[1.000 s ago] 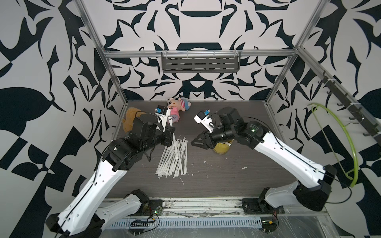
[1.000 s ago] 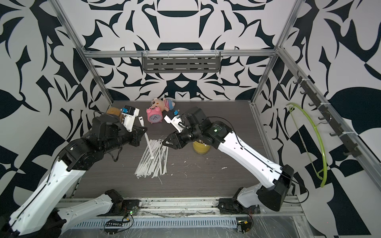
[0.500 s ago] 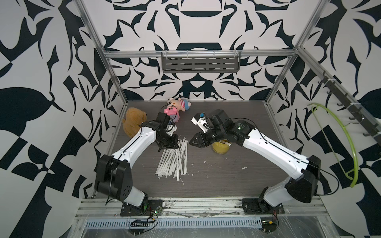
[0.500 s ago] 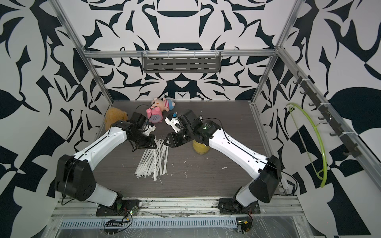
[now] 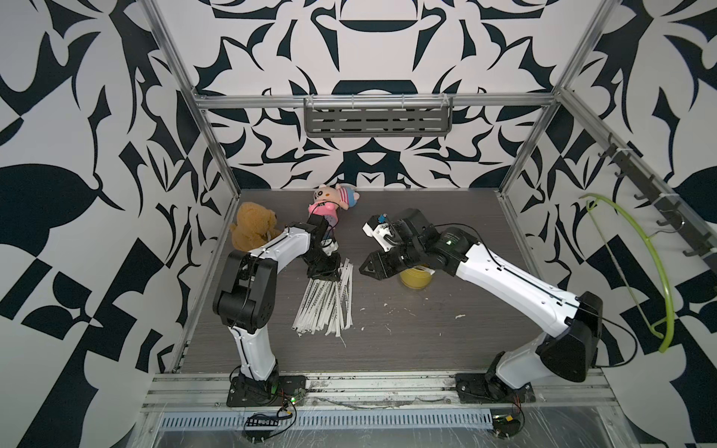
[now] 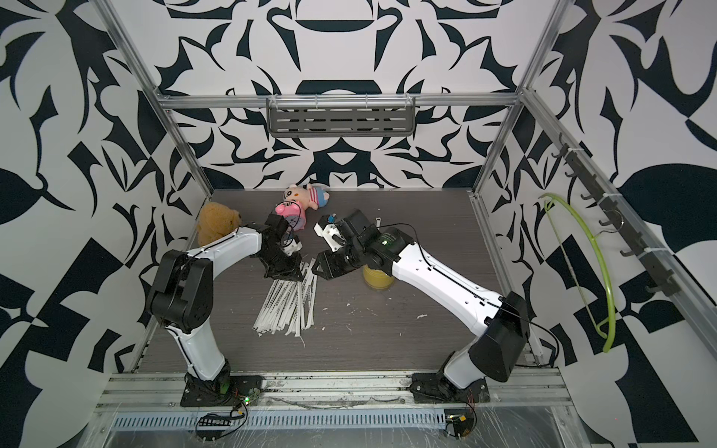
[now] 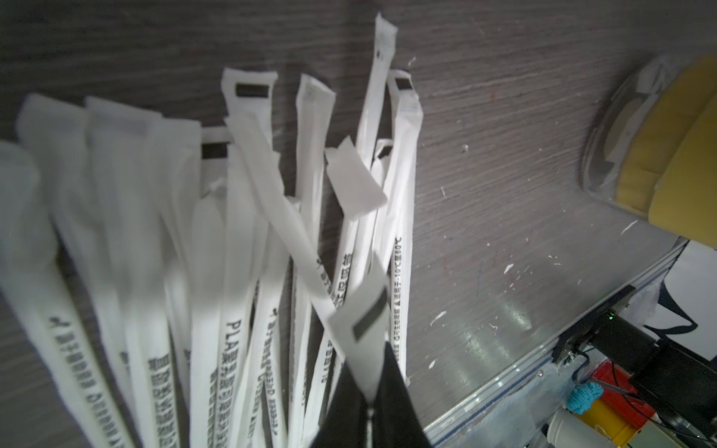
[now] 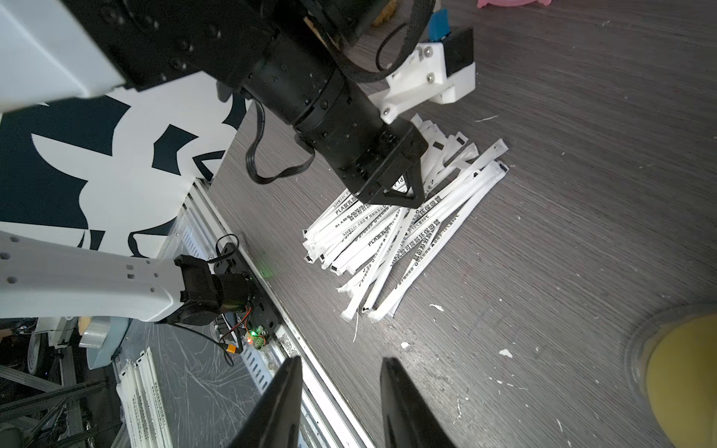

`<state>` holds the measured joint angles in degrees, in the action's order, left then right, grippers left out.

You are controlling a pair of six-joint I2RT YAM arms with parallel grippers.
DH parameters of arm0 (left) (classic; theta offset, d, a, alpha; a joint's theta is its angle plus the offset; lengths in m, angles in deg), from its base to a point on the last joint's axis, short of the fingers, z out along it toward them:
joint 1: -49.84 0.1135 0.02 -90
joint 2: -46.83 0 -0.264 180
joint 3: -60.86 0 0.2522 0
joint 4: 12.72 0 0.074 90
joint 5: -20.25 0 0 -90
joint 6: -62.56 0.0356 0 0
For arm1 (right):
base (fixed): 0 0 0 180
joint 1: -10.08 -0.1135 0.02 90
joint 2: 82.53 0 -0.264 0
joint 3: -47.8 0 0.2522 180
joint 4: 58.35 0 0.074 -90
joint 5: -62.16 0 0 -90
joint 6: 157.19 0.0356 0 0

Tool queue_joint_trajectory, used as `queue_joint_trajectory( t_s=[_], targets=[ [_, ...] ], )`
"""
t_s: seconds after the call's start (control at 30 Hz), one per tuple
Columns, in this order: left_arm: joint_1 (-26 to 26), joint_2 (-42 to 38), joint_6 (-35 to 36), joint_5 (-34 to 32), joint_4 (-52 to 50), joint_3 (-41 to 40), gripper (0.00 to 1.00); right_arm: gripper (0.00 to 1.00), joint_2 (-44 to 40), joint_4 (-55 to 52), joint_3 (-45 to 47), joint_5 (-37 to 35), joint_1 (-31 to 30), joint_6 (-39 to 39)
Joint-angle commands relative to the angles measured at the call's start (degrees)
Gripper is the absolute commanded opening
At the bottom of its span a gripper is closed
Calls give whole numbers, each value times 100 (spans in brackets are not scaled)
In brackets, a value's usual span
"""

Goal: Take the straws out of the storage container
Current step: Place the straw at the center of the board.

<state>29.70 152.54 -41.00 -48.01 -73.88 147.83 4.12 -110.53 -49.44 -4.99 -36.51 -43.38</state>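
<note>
My left gripper [image 7: 370,407], jaws nearly shut, pinches the end of one of the straws [image 5: 324,306] piled on the table [image 5: 446,341]. My right gripper [image 8: 341,360] is half open and empty, near the yellow cup [image 5: 414,280].

Robot test cell, lab setting. Aluminium frame [image 5: 252,101] boxes in a dark wood-grain worktop [image 5: 426,349]; wall panels [image 5: 97,194] printed in bold black-and-white pattern. Left arm [image 5: 279,248] and right arm [image 5: 512,283] bolted to a front rail [image 5: 368,388], with exposed wiring [image 5: 267,421] and a lit circuit board [image 5: 293,399].
</note>
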Motion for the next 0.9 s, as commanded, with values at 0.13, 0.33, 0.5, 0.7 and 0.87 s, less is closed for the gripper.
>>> queue_joint_trajectory(
  t_s=[0.13,0.33,0.5,0.7,0.87],
  targets=[
    [28,-128,-28,30,29,143,22,38,-245,-57,-25,-190,1,-111],
    [29,-350,-80,-3,226,106,26,39,-417,-302,-162,-563,1,-285],
    [28,-729,-222,-78,348,72,26,42,-722,-688,-182,-1786,23,-553],
    [-231,-1735,-258,-234,890,19,26,46,-920,-752,116,-2969,568,-650],
    [-684,-2449,-141,-401,1500,-149,27,47,-958,-475,327,-2939,1107,-680]
  ],
)
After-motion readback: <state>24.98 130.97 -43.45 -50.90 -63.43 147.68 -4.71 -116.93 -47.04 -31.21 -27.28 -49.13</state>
